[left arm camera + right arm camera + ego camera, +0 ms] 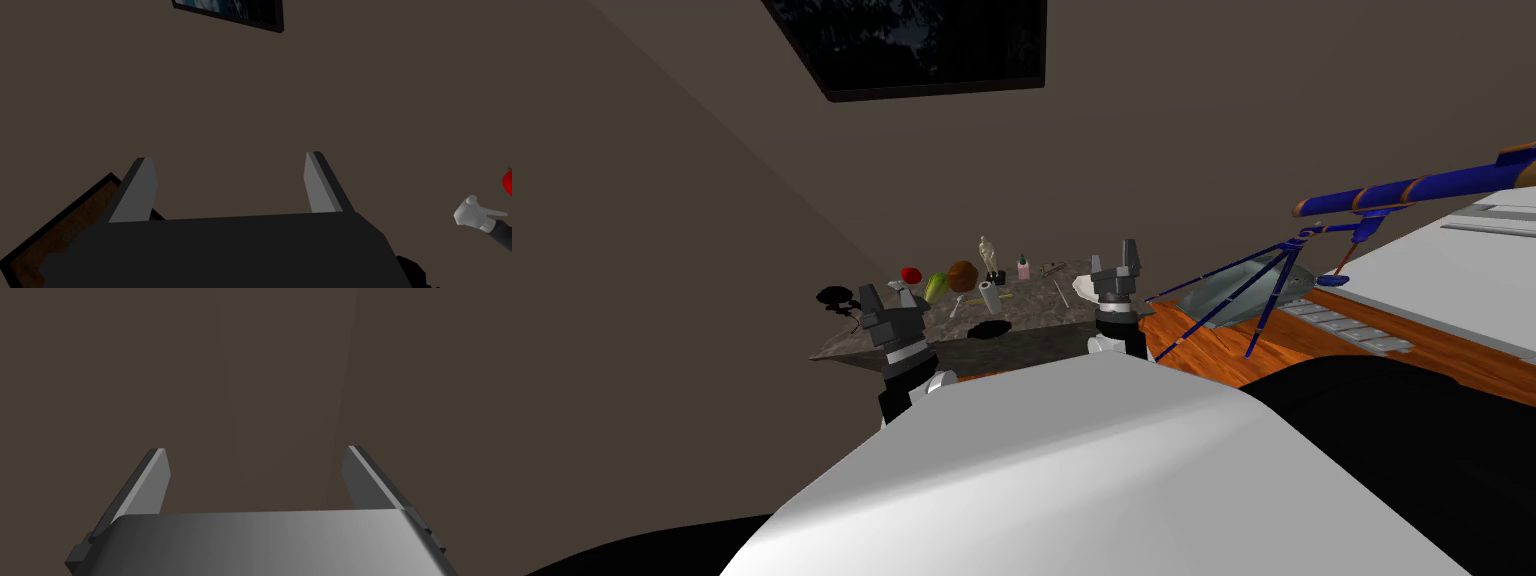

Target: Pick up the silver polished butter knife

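Butter knife [1060, 293]: a slim pale utensil, too small to confirm, lying flat on the speckled table [1027, 308] between the small bottle [1023, 267] and the white bowl [1084, 287]. Your left gripper [890, 298] and right gripper [1113, 258] hover at the table's near edge, fingers apart.

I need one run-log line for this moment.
left tool: open | right tool: open | both raised at table edge | nothing gripped
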Robot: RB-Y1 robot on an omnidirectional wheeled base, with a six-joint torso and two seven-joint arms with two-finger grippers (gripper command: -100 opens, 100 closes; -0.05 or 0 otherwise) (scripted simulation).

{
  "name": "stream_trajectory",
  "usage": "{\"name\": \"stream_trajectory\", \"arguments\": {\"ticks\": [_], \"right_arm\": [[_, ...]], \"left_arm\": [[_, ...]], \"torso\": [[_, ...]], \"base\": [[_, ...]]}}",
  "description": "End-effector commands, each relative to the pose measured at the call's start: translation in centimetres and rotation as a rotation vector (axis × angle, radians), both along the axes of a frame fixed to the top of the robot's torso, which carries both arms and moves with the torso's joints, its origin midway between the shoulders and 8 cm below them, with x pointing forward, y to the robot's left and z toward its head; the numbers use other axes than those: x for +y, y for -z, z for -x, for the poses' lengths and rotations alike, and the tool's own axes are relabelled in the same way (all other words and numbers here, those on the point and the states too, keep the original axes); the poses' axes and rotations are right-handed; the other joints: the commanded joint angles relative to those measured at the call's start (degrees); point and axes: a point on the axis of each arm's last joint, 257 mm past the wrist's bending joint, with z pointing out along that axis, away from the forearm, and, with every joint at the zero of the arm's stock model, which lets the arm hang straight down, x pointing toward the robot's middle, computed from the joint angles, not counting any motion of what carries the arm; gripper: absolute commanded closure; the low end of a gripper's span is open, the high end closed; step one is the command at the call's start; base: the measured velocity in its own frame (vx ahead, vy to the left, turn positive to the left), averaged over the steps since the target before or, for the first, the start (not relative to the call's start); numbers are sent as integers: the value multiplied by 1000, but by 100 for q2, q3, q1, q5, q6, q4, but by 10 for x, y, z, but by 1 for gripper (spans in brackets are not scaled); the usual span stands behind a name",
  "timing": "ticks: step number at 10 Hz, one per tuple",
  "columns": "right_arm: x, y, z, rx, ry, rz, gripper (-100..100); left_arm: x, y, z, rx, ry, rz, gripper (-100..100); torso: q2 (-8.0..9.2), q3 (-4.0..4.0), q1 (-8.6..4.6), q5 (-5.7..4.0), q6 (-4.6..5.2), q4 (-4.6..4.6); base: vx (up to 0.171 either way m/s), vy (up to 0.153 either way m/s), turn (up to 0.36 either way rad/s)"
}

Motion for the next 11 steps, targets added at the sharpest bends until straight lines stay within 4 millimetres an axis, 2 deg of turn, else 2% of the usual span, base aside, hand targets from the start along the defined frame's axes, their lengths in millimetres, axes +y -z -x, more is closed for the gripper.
{"name": "stream_trajectory", "arguments": {"ticks": [1, 5, 9, 11], "right_arm": [[4, 1, -1, 10, -16, 40, -100], [11, 9, -8, 45, -50, 136, -100], [15, 25, -20, 104, -81, 237, -100], [15, 40, -31, 156, -94, 303, -100]], "left_arm": [[0, 0, 0, 0, 0, 0, 0], [0, 0, 0, 0, 0, 0, 0], [0, 0, 0, 0, 0, 0, 0], [0, 0, 0, 0, 0, 0, 0]], "torso": [[0, 0, 0, 0, 0, 0], [10, 6, -33, -7, 0, 2], [12, 7, -29, -7, 0, 3], [9, 5, -22, -5, 0, 2]], "base": [[-6, -21, 4], [-24, -59, 16], [-28, -58, 28], [-30, -51, 56]]}}
